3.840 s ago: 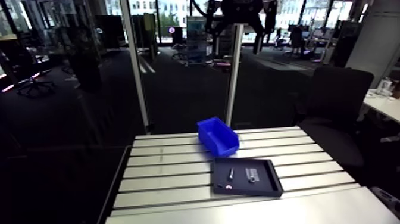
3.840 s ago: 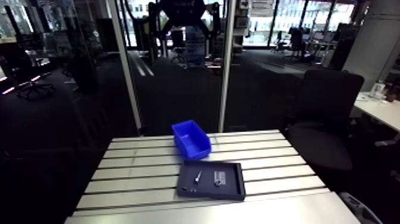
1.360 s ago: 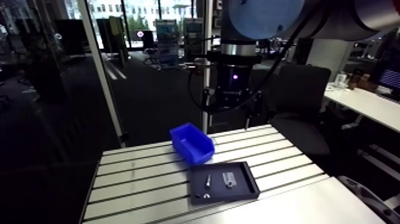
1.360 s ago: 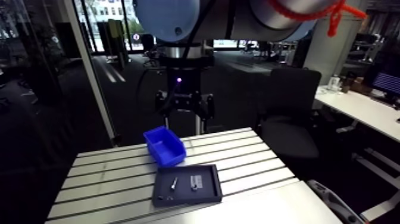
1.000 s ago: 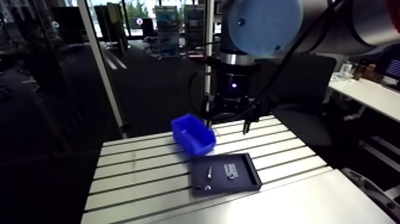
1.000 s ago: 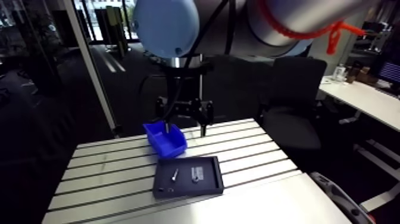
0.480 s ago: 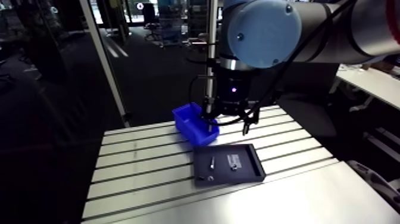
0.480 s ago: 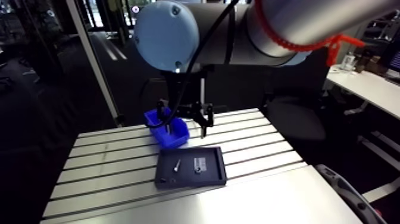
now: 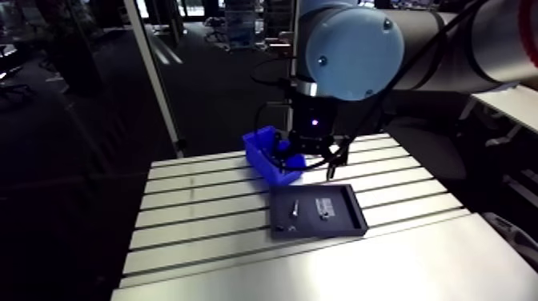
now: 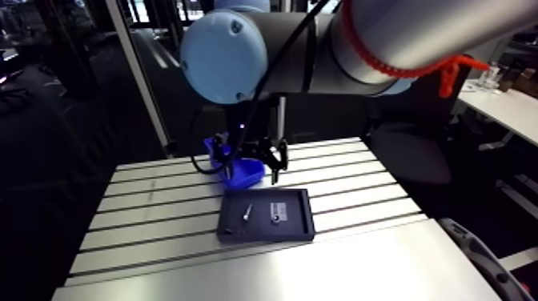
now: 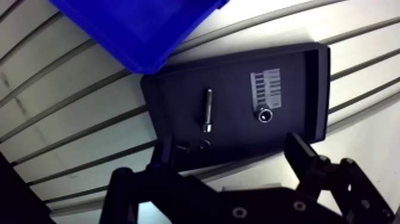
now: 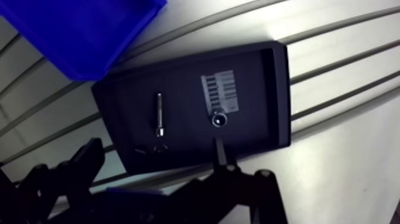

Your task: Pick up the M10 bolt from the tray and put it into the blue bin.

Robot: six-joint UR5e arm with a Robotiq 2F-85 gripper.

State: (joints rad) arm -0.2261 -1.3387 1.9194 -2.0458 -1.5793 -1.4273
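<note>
A black tray (image 11: 297, 89) lies on the slotted table. In it a long slim bolt (image 11: 207, 110) lies flat. A shorter bolt (image 11: 265, 114) stands on end beside a white label (image 11: 266, 88). Two small dark parts (image 11: 202, 145) sit near the tray's edge by one finger. The blue bin (image 11: 137, 24) stands just beyond the tray, ahead of the gripper. My gripper (image 11: 232, 154) hovers open above the tray, holding nothing. In the arm view the gripper (image 9: 308, 160) hangs over the bin's (image 9: 264, 148) near side and the tray's (image 9: 352, 220) far edge.
The aluminium table (image 9: 200, 216) has long slots running left to right. A smooth plate (image 9: 336, 272) forms its near part. A vertical post (image 9: 156, 72) rises behind the table's far left corner.
The arm has swung in and come down from high up, so the gripper now hangs low over the bin and tray. The camera moved with it. Bolts, tray and bin stay put.
</note>
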